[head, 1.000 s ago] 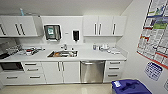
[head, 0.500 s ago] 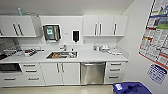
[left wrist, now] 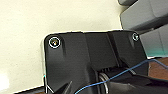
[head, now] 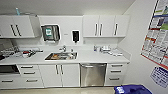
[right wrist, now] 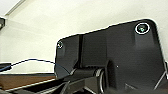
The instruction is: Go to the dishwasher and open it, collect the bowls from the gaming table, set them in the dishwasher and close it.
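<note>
- We face a kitchenette wall from some way off; the dishwasher sits under the counter, right of the sink and between the white cabinet doors and a narrow stack of drawers. Its steel door is shut, the bar handle running across the top.
- The gaming table is nowhere among the things before us, so we can say nothing of the bowls.
- In both wrist views we see the robot's dark plate against pale floor; we cannot tell how far either pincer is open, or whether it holds anything.
- We judge the first risk to be the approach: a blue bin stands near, at the lower right, close to the right wall with its posters. Drifting right could bump it.
- Stopping too close would leave no room for the door to drop open onto the floor in front.
- Reaching for a cabinet or drawer pull instead of the steel handle is possible, since they sit just beside it.
</note>
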